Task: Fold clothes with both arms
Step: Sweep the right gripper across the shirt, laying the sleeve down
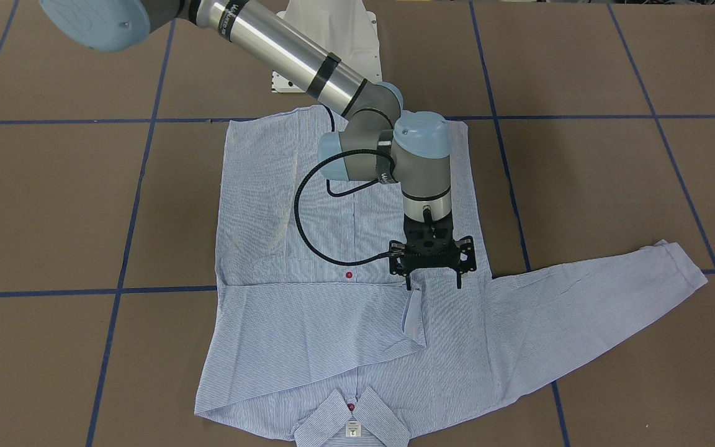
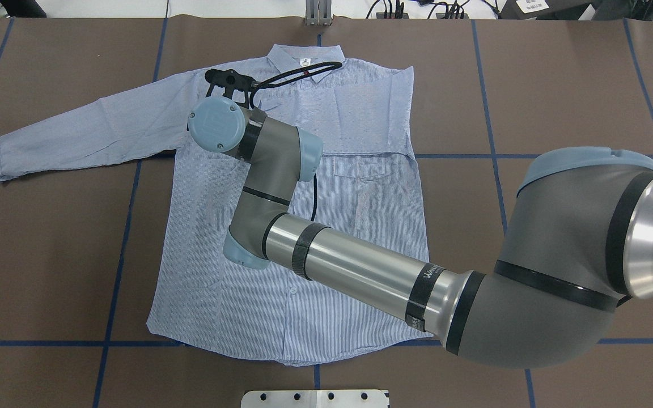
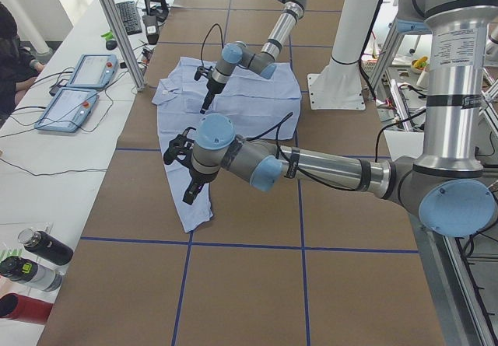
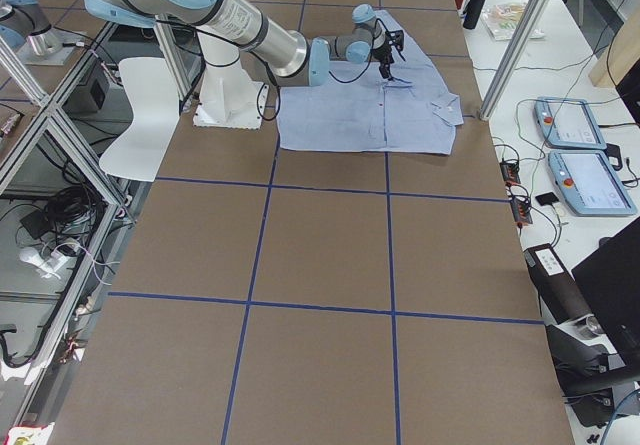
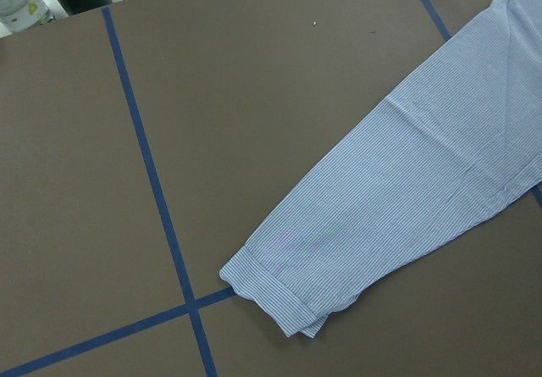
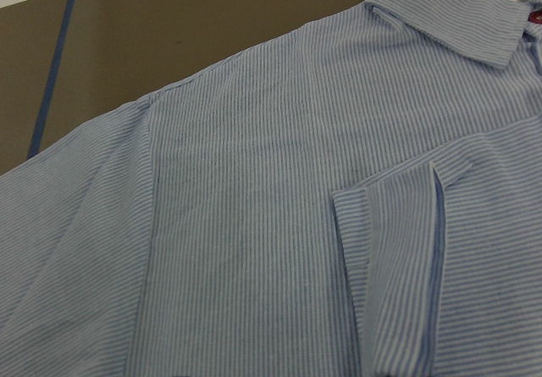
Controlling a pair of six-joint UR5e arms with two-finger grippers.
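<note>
The right tool (image 1: 433, 284) points down at a slant with its fingers spread, pinching nothing. The shirt (image 1: 308, 323) lies flat on the desk (image 1: 53, 205) beneath it, and the folded sleeve's cuff (image 1: 412, 310) is just beside its tips. The left tool (image 3: 189, 190) hangs above the outstretched sleeve (image 1: 599, 292); it is spread.

right arm (image 1: 283, 49) stretched forward | right tool (image 1: 433, 287) pointing down, jaws apart | left tool (image 3: 190, 194) open

Taped brown table (image 1: 53, 205), pendants (image 3: 88, 71), bottles (image 3: 45, 246)
</note>
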